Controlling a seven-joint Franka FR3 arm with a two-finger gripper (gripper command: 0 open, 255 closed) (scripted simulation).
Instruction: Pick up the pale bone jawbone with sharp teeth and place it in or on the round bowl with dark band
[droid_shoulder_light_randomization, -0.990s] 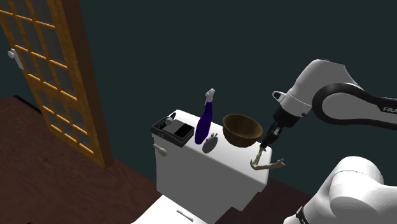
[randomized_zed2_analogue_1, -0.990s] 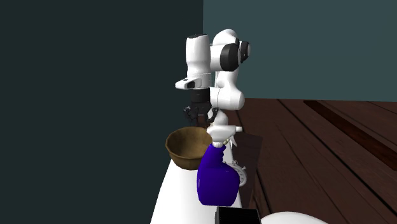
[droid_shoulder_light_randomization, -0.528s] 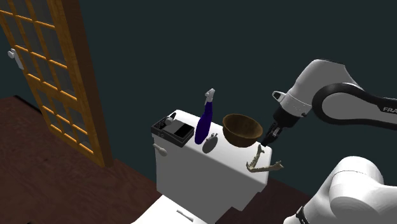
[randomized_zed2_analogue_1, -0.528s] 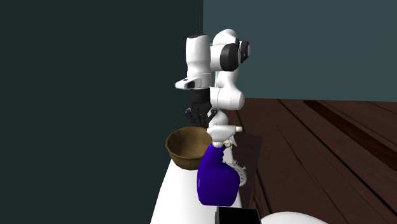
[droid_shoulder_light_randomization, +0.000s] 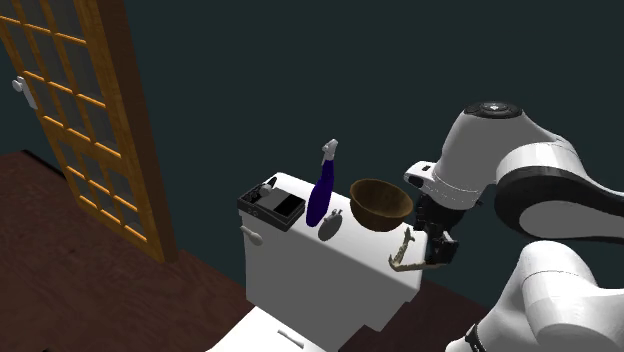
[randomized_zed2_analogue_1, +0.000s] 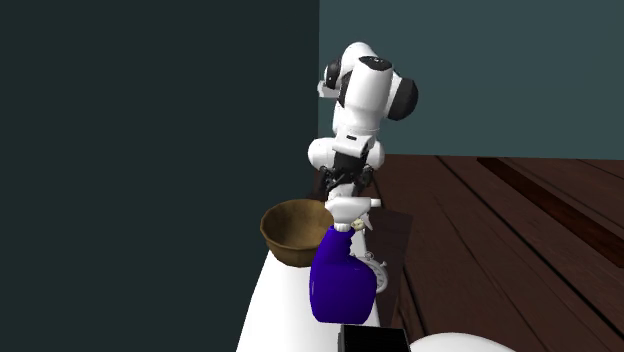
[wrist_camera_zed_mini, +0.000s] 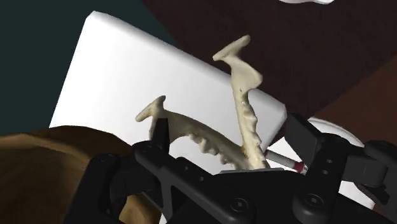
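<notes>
the black gripper (wrist_camera_zed_mini: 231, 130) is released, its fingers spread with the pale toothed jawbone (wrist_camera_zed_mini: 245, 109) between them, not clasped. the jawbone lies on the white toilet tank lid (droid_shoulder_light_randomization: 338, 252), just beside the brown bowl (droid_shoulder_light_randomization: 380, 203), on the bowl's side away from the blue spray bottle (droid_shoulder_light_randomization: 320, 197)

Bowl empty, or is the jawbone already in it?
Empty: the shoulder view shows the brown bowl's bare inside; the jawbone is outside it, at the white tank lid's edge.

walls (droid_shoulder_light_randomization: 250, 80): dark teal | floor (droid_shoulder_light_randomization: 60, 250): dark wood planks | door (droid_shoulder_light_randomization: 70, 110): orange-wood, glazed | toilet (droid_shoulder_light_randomization: 320, 265): white
</notes>
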